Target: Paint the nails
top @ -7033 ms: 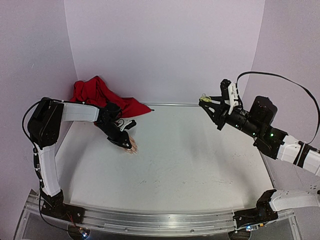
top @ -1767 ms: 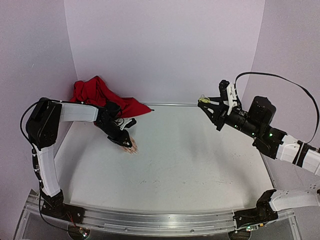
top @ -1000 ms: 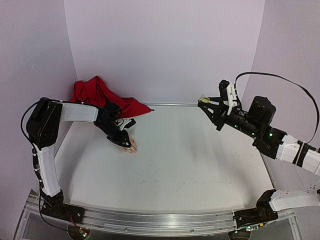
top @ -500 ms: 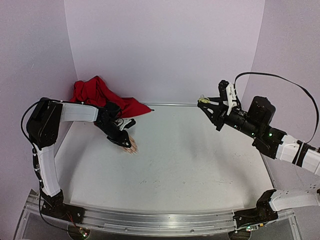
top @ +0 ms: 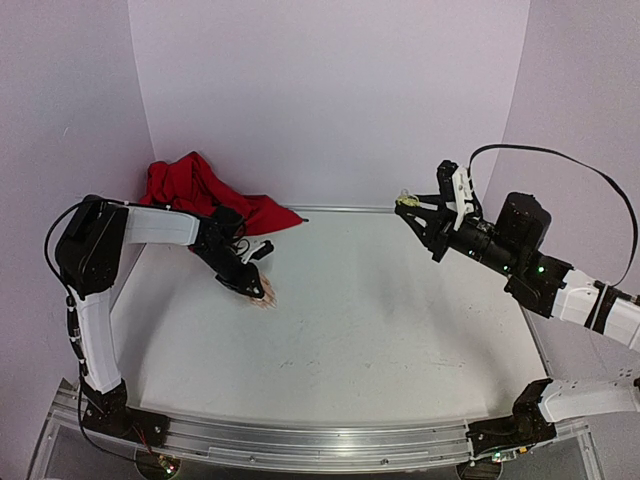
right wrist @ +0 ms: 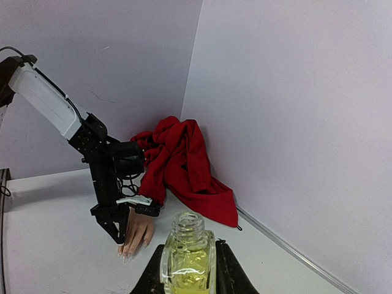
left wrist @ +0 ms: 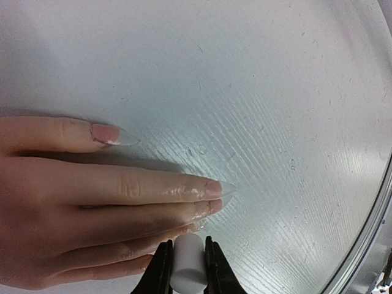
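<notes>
Left wrist view: your left claw [left wrist: 187,272] is closed on a white cap [left wrist: 187,264], presumably the brush handle, just below the mannequin hand [left wrist: 73,196]. The hand lies flat on the bench [left wrist: 275,92], toward 10 o'clock in the top view. Its fingers run from 9 to 3 o'clock, and the nails [left wrist: 214,187] sit at their 3 o'clock tips, close by at about 1 o'clock from the cap. Your right claw [right wrist: 188,274], well apart, is clamped around the open bottle [right wrist: 187,248], so the left arm is nearer.
</notes>
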{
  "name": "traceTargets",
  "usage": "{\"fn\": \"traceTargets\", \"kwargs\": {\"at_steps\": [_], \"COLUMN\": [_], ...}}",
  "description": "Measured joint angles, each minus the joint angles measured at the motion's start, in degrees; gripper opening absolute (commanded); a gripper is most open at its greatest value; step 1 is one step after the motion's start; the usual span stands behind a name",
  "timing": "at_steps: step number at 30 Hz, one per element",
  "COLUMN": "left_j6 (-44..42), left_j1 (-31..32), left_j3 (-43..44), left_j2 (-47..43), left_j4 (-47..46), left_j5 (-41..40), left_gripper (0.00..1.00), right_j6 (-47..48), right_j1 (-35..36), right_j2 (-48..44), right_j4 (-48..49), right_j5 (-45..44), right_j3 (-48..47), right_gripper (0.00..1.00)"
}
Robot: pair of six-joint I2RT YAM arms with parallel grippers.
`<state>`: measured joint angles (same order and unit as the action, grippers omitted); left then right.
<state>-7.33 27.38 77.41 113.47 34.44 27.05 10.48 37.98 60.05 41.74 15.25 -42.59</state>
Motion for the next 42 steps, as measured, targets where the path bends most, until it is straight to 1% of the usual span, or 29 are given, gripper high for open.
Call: {"fn": "traceTargets", "kwargs": {"at_steps": [11, 23, 42], "left_j6": [0.02, -0.17, -0.39], "left_j1": [0.48, 0.26, 0.13], "left_j3": [0.0, -0.72, -0.94], "left_j2": [0.22, -1.97, -1.97], "left_j4": [0.0, -0.02, -0.02], "left_j5": [0.15, -1.81, -2.84], "left_gripper": [0.0, 0.0, 0.0], "right_j6": [0.0, 0.0, 0.0], "right_j1": [0.0, 0.0, 0.0], "right_j2": [0.0, 0.0, 0.0], "right_j4": [0.0, 0.0, 0.0], "right_j5": [0.04, 0.2, 0.2], "right_j3": [0.0, 0.0, 0.0], "right_gripper": [0.0, 0.0, 0.0]}}
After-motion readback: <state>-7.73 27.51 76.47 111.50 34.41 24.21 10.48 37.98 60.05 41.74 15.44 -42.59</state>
